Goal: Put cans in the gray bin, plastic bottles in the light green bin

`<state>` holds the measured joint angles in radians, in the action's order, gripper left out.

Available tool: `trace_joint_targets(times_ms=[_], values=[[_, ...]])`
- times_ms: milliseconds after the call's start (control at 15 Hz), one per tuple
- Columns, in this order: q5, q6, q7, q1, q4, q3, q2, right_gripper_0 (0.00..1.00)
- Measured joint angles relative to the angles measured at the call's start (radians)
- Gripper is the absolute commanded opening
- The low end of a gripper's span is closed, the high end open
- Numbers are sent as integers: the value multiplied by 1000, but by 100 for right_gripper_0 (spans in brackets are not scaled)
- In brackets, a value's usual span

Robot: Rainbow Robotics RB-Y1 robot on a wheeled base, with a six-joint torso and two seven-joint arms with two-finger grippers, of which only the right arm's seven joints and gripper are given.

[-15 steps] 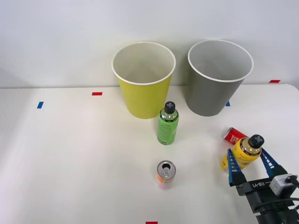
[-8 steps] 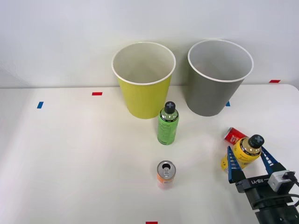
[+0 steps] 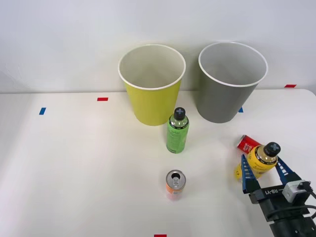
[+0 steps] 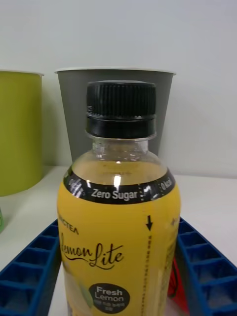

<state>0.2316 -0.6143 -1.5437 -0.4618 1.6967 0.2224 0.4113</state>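
The stout yellow-labelled plastic bottle stands upright at the table's right front. My right gripper is around it, blue fingers on both sides of its body. The red can lies just behind the bottle; a red sliver of it shows past the bottle. The slimmer green bottle stands mid-table in front of the light green bin. The orange can stands nearer the front. The gray bin stands at the back right.
Both bins stand side by side against the white back wall. Small red and blue tape marks dot the white table. The table's right edge runs close to my arm.
My gripper's fingers have drawn slightly closer around the yellow bottle, and the arm has crept a little forward. The bottle has shifted slightly to the right; nothing else has moved.
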Motion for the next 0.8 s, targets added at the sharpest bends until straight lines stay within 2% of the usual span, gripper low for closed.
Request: trace_joint_targets(times_ms=[67, 133, 600, 800], values=[[2, 0, -4, 1, 0, 0, 0, 2], [4, 0, -8, 1, 0, 1, 0, 1], [10, -4, -25, -10, 5, 8, -1, 0], [16, 20, -18, -61, 105, 8, 7, 0]])
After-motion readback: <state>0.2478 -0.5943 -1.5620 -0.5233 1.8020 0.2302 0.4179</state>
